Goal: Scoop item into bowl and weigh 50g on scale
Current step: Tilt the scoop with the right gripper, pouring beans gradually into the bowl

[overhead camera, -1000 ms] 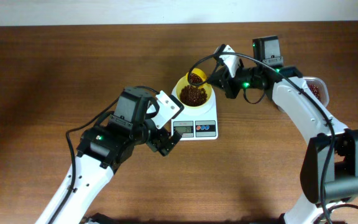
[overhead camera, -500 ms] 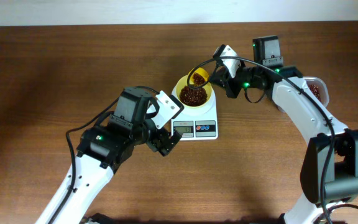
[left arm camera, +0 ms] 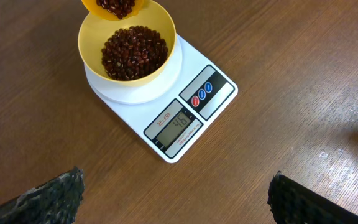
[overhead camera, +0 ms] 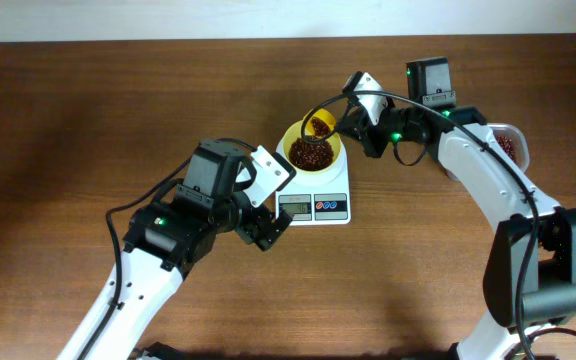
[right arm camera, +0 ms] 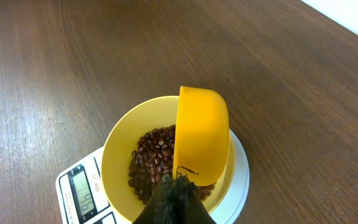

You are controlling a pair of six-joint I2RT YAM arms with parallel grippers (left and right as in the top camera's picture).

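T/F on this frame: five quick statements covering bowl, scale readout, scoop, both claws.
1. The bowl sits on the scale. True.
2. The display reads 50. False: it reads 46.
3. The right claw is shut on the scoop, which is tipped over the bowl. True.
4. The scoop is empty. False: beans lie in it.
5. The left claw grips the scale. False: it is open, holds nothing and is clear of the scale.
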